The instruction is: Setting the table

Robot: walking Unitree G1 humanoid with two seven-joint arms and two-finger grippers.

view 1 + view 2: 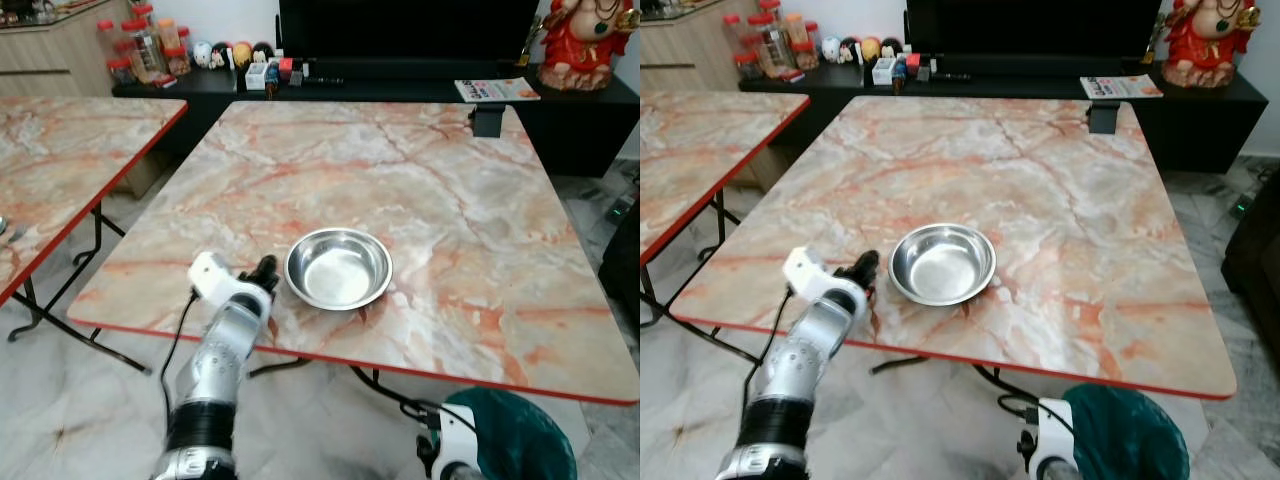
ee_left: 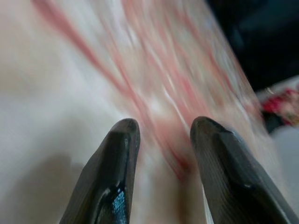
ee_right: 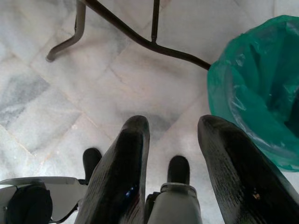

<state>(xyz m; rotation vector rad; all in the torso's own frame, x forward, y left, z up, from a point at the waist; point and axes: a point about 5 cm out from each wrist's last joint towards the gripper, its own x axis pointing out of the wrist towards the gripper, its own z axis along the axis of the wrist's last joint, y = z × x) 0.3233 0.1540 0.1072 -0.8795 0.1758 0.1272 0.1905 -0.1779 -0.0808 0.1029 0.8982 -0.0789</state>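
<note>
Writing: a printed leaflet [image 1: 497, 90] lies on the dark sideboard [image 1: 560, 120] beyond the table; its text is too small to read. Jars with red lids [image 1: 140, 45] stand at the sideboard's far left, labels illegible. No brand marks can be made out elsewhere.

Task item: one steel bowl [image 1: 338, 268], upright, on the marble-patterned table [image 1: 450, 200] with red edging, near the table's front edge and left of centre.

Left gripper [image 1: 266, 272]: silver arm raised from below the table's front edge, forearm angled up and forward, black fingers over the tabletop just beside the bowl's left rim; whether they touch it cannot be told. In the left wrist view the fingers [image 2: 112, 172] stand apart with blurred marble between them, nothing held.

Right gripper [image 3: 170, 158]: arm hangs low by a green-lined bin [image 3: 257, 93], pointing at the tiled floor [image 3: 56, 93]; fingers spread, nothing held.

Other: second marble table [image 1: 60, 160] at left; red figurine [image 1: 585, 40] at far right.
</note>
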